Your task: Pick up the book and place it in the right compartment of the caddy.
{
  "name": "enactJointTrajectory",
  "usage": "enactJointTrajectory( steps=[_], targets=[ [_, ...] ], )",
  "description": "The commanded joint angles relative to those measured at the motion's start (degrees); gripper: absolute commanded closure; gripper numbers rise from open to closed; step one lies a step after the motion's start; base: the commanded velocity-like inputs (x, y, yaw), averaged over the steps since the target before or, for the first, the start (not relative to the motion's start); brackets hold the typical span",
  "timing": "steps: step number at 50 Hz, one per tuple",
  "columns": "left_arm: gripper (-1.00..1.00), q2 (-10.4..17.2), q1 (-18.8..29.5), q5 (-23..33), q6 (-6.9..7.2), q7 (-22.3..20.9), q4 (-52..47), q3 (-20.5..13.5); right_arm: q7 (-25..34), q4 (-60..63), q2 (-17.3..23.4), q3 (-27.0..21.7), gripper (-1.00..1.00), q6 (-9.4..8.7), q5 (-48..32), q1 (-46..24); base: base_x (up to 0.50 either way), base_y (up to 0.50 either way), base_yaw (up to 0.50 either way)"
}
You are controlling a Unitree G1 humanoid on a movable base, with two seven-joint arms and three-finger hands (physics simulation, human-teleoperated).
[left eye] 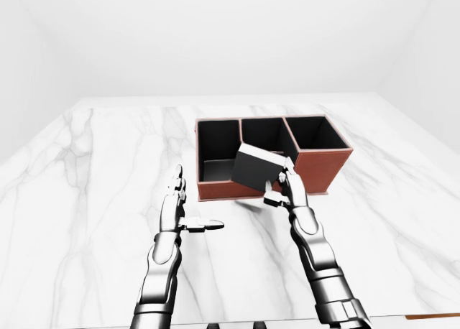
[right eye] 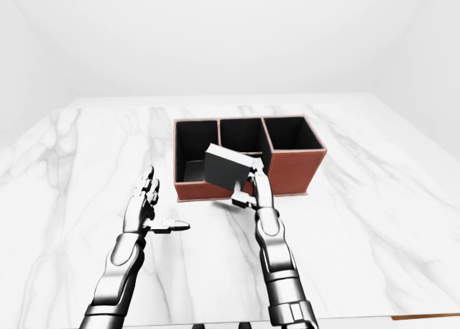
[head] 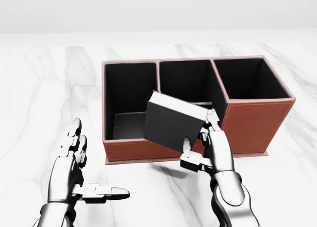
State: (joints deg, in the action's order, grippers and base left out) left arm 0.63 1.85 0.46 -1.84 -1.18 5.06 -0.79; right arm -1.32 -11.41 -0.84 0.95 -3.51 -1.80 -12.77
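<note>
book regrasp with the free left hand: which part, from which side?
Judging from the head view: take the book by its upper left corner, coming from the view's left. It hangs tilted over the caddy, the right hand clamping its lower right edge, so the far edge is bare. The left hand is open, apart.

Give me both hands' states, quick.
Left hand: open, empty, fingers spread above the table.
Right hand: closed on the book, held tilted at the caddy.

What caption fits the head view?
Right hand holds the dark book tilted before the four-compartment caddy; left hand open.
</note>
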Motion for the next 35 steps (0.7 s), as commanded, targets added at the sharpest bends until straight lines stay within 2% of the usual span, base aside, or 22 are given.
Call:
enactJointTrajectory(
  steps=[1,14,22,26,27,34,35],
  targets=[
    [-1.00,0.02,-0.20,-0.64,-0.06,-0.35,-0.81,-0.24,0.88,12.32,0.81,-0.74,1.00,-1.49,2.98,1.41,0.00,0.00,0.00],
    [-1.00,0.06,0.09,-0.73,-0.70,-0.36,0.16,-0.37,0.63,24.14,3.21,-3.60,1.00,-1.49,4.90,-3.95,0.00,0.00,0.00],
    [-1.00,-0.01,-0.26,-0.69,0.02,-0.24,-0.87,-0.23,0.56,27.30,5.61,-5.34,1.00,-1.49,5.12,-8.95,0.00,0.00,0.00],
    [-1.00,0.03,-0.10,-0.79,-0.29,-0.25,-0.38,-0.36,0.57,27.13,7.26,-6.80,1.00,-1.49,5.75,-12.60,0.00,0.00,0.00],
    [-1.00,0.02,-0.15,-0.77,0.07,-0.21,-0.77,-0.31,0.53,26.88,7.64,-7.11,1.00,-1.49,5.94,-13.32,0.00,0.00,0.00],
    [-1.00,0.01,-0.15,-0.79,0.16,-0.15,-0.76,-0.33,0.89,15.91,11.62,-9.44,1.00,-1.49,7.74,-20.84,0.00,0.00,0.00],
    [-1.00,0.01,-0.16,-0.75,-0.01,-0.15,-0.59,-0.31,1.02,11.43,12.55,-9.76,1.00,-1.49,7.44,-22.50,0.00,0.00,0.00]
  ],
)
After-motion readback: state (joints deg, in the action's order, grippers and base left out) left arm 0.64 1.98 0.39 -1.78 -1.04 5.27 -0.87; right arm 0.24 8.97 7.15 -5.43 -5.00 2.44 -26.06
